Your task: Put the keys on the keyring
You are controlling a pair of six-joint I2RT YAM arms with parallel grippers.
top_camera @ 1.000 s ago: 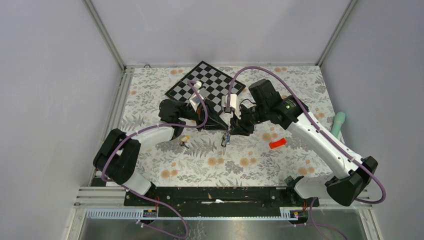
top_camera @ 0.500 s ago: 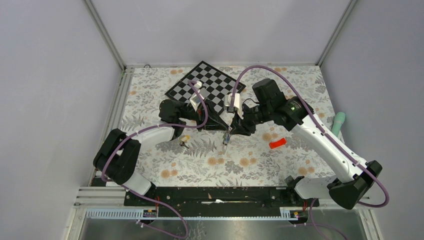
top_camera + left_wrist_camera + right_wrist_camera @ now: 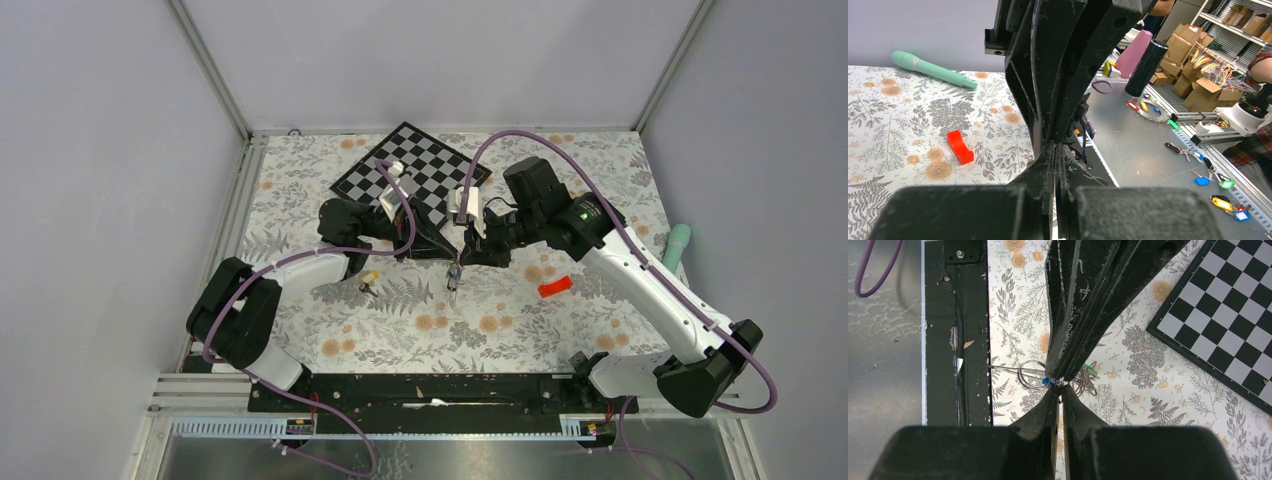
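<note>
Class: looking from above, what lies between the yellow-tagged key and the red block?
The keyring, roughly midway between them; the top view shows it.

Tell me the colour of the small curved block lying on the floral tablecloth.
The block is bright red, clearest in the left wrist view.

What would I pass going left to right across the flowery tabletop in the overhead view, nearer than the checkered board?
In order: small metal key with a yellow tag → bunch of metal rings with tagged keys → small red plastic block → mint-green cylindrical handle at the right edge.
</note>
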